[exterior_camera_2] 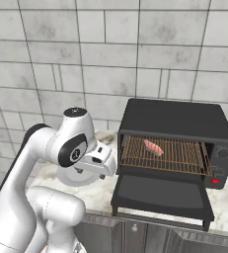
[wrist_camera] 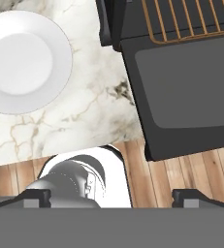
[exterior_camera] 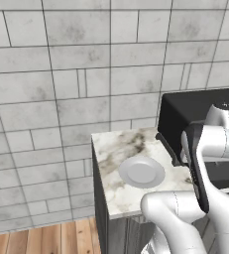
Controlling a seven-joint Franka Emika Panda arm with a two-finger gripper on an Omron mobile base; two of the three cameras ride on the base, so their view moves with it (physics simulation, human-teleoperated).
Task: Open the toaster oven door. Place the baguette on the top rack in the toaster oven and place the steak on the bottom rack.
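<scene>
The black toaster oven (exterior_camera_2: pixel 177 121) stands on the marble counter with its door (exterior_camera_2: pixel 160 193) folded down flat toward the front. Inside, the pink-red steak (exterior_camera_2: pixel 153 147) lies on a copper wire rack (exterior_camera_2: pixel 174 154). The baguette is out of view. My gripper (wrist_camera: pixel 116 196) is open and holds nothing. It hangs high over the counter's front edge, to the left of the open door (wrist_camera: pixel 181 92), looking straight down. The hand (exterior_camera_2: pixel 99 160) shows between the plate and the oven's left side.
An empty white plate (wrist_camera: pixel 21 60) sits on the counter (exterior_camera: pixel 111 149) left of the oven, also seen as the plate (exterior_camera: pixel 142 171). A tiled wall runs behind. Wooden floor (wrist_camera: pixel 147 179) lies below the counter's front edge.
</scene>
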